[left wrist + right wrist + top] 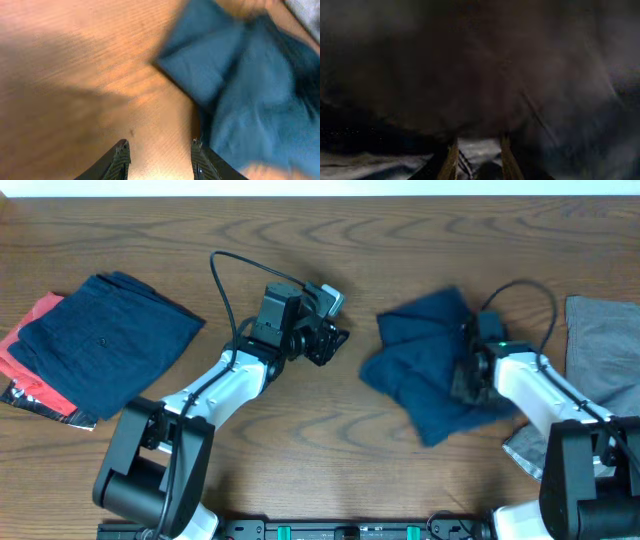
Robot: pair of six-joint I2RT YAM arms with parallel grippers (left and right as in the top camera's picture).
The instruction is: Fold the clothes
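On the far left of the worktop (pixel 330 450) a folded navy garment (pixel 110 340) lies squared off on top of a red garment (pixel 30 345), so that part of the job looks done. Right of centre a crumpled navy garment (pixel 415 370) sits in a loose heap, not yet folded, and a grey garment (pixel 605 340) waits flat at the right edge. I'd say the task is about halfway.

From above, the left hand (pixel 328 345) hangs over bare wood just left of the heap, while the right hand (pixel 465 380) is down on the heap itself. The left wrist view adds what the top view can't: its fingers (pixel 120 159) stand apart with nothing between them, navy cloth just off to one side. The right wrist view is dark and pressed close to fabric; the fingers look slightly parted, but I cannot tell whether they pinch any cloth.
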